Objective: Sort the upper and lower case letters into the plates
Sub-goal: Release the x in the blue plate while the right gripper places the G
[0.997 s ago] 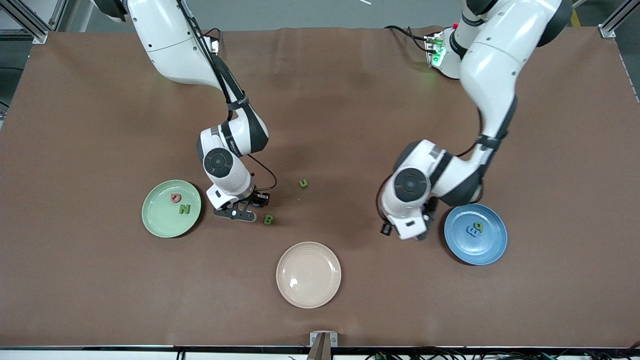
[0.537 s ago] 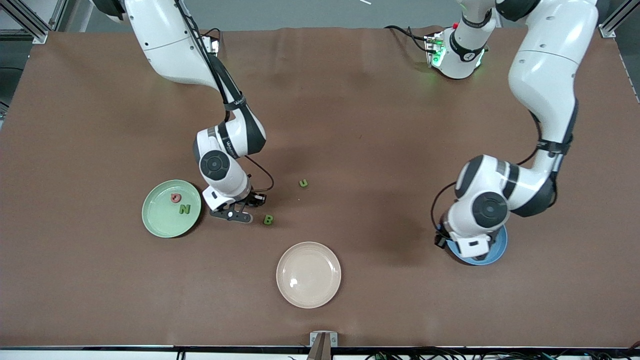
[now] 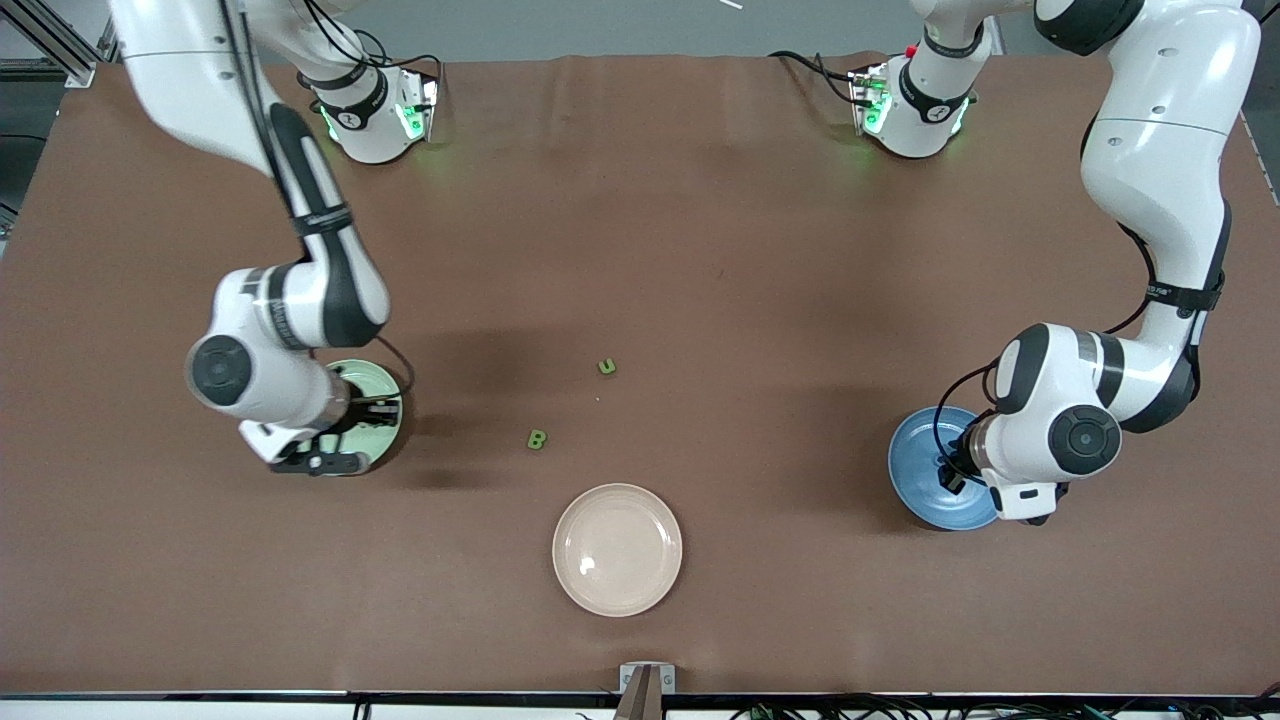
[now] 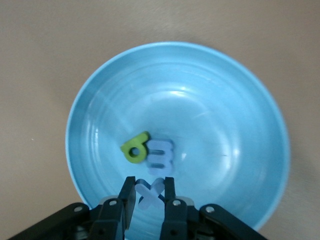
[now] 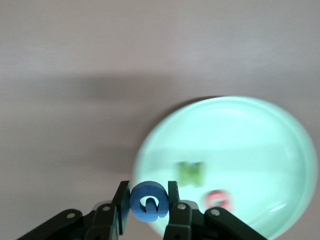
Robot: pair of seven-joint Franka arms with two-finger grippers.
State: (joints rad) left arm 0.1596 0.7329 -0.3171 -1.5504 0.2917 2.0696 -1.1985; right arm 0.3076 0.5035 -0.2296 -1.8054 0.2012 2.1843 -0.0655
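Letters, small chunky toy shapes with a matte look, are spread across a brown table. A green B (image 3: pixel 537 439) and a green u (image 3: pixel 606 367) lie apart on the bare tabletop, the B nearer the front camera, between the two arms' ends. A blue G (image 5: pixel 148 202) is clamped between the fingers of the right gripper (image 5: pixel 148 206), held over the rim of the pale green plate (image 5: pixel 280 150), a smooth round shallow dish in which a green N (image 5: pixel 190 173) and a red letter (image 5: pixel 218 200) lie. A pale blue x (image 4: pixel 149 193) is pinched by the left gripper (image 4: pixel 149 202) over the glossy blue plate (image 4: pixel 240 100), where a green letter (image 4: pixel 135 147) and a pale blue letter (image 4: pixel 160 155) rest touching. A plain beige plate (image 3: pixel 617 549) sits nearest the front camera.
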